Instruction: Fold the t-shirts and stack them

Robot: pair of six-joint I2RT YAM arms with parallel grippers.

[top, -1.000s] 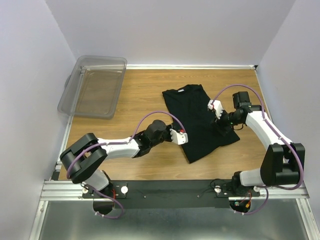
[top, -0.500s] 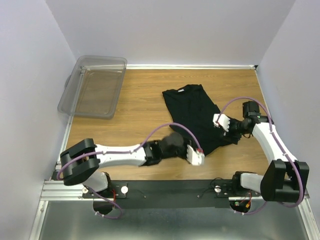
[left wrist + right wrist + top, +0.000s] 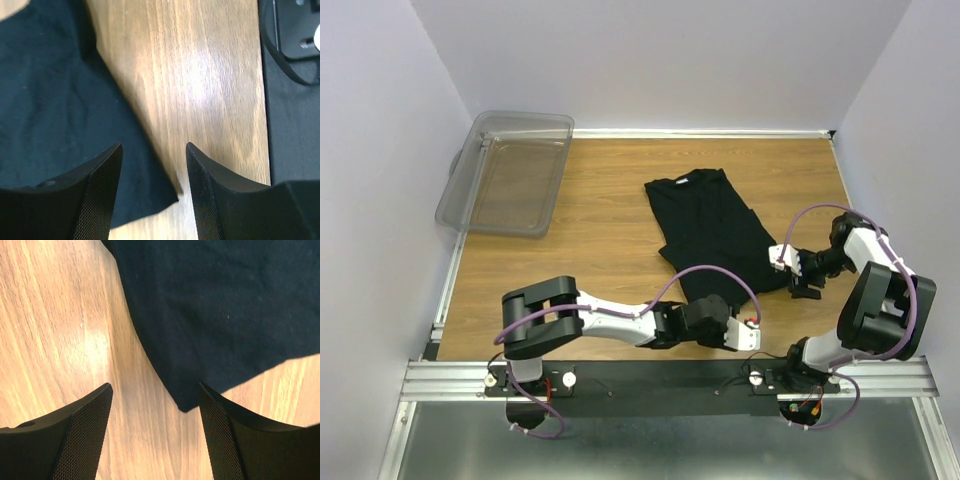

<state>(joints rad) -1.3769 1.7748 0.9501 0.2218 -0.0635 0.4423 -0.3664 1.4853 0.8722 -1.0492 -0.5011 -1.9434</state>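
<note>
Black short-sleeved cotton t-shirt lying flat right of centre on the wooden surface, bare wood open to its left, left gripper released over its near corner, hiding the hem, right gripper released at its right corner, clear plastic bin far left.

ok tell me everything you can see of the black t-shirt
Black t-shirt, soft matte cloth, lying flat on the wooden table, skewed: collar with a small white tag at the far end, hem toward the arms. No sleeves stick out, so it looks folded lengthwise. The open left end effector and right end effector each hover over a near hem corner; neither grips it.
</note>
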